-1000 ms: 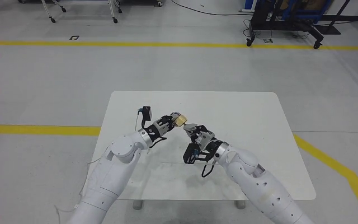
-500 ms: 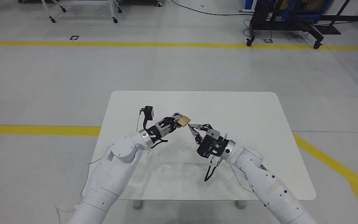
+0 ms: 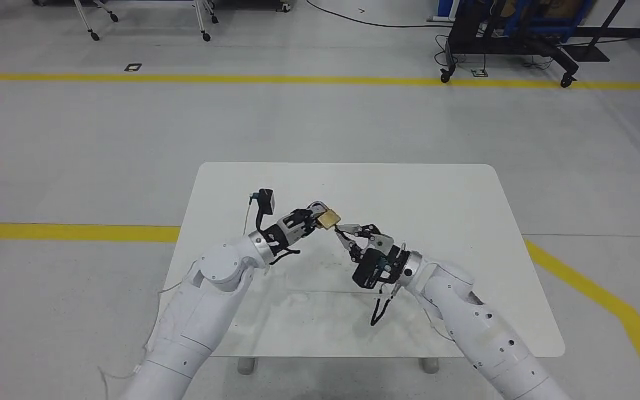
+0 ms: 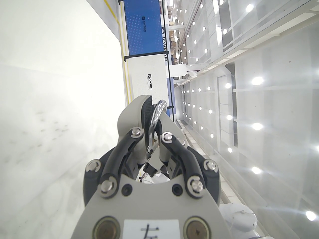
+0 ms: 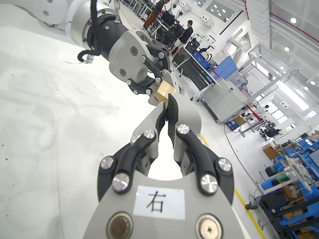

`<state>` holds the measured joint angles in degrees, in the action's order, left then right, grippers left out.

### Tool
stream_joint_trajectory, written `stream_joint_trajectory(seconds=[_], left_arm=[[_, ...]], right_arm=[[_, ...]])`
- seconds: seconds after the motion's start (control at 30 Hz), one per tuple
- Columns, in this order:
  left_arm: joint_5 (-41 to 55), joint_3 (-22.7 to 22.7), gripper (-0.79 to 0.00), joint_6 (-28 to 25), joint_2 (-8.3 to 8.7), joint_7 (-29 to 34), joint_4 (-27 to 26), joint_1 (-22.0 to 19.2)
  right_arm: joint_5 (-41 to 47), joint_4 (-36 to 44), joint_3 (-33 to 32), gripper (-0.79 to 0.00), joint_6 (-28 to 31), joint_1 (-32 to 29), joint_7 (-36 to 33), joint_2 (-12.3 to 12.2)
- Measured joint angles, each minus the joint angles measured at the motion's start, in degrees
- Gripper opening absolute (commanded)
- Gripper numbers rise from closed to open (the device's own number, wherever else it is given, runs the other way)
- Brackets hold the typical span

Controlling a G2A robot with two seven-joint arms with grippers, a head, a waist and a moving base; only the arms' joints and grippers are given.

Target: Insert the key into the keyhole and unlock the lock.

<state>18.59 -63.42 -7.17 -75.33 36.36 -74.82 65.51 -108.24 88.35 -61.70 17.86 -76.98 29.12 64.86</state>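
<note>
- Currently the left gripper [image 3: 312, 216] holds a brass lock [image 3: 326, 217] in the air above the white table [image 3: 450, 200], near the table's middle.
- From the left wrist, its fingers are clamped on the lock's silver shackle [image 4: 156, 115], which stands up between the pads.
- The lock's body points away from the left gripper, toward the right arm.
- The right gripper [image 3: 345, 235] sits just beside the lock, also off the table, with its tips aimed at the body's end.
- From the right wrist, its fingers [image 5: 172, 110] are pressed together at the tips, right at the brass body.
- Whether the key lies between those tips, or already sits in the keyhole, is too small to tell.
</note>
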Motion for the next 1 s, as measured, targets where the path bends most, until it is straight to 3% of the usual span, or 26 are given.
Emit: stream_joint_trajectory(seconds=[0.33,0.37,0.4,0.43,0.63,0.8,0.93,0.97,1.0], left_arm=[[-0.5,0.5,-0.785,1.8,-0.06,0.1,1.0,-0.7],[-0.8,0.6,-0.785,2.0,-0.06,0.1,1.0,-0.8],[-1.1,0.8,-0.785,2.1,-0.07,0.1,1.1,-0.9],[-1.7,1.0,-0.785,2.5,-0.07,0.1,1.3,-1.0],[-8.0,4.2,-0.785,7.1,-0.09,3.0,3.8,-2.9],[-15.1,8.2,-0.77,9.3,-0.43,4.7,6.3,-5.1],[-18.4,10.8,-0.071,11.4,-0.74,7.3,9.0,-6.8],[-18.8,11.2,0.0,11.9,-0.79,7.9,9.6,-7.1],[-19.0,11.5,0.0,12.3,-0.84,8.4,10.1,-7.4]], right_arm=[[-2.0,4.1,-6.0,-0.416,-1.0,-5.2,2.4,-1.6],[-2.0,4.8,-7.1,-0.342,-1.3,-6.1,2.6,-1.9],[-1.7,5.5,-8.5,-0.046,-1.5,-7.0,2.8,-2.1],[-0.9,6.3,-10.4,0.0,-1.9,-8.5,2.9,-2.5],[6.0,10.7,-19.6,0.0,-1.9,-15.1,1.7,-3.5],[5.9,10.6,-19.4,0.0,-1.9,-14.9,1.7,-3.4],[5.9,10.6,-19.4,0.0,-1.9,-15.0,1.7,-3.4],[5.9,10.6,-19.4,0.0,-1.9,-15.0,1.7,-3.4],[5.9,10.6,-19.4,0.0,-1.9,-15.0,1.7,-3.4]])
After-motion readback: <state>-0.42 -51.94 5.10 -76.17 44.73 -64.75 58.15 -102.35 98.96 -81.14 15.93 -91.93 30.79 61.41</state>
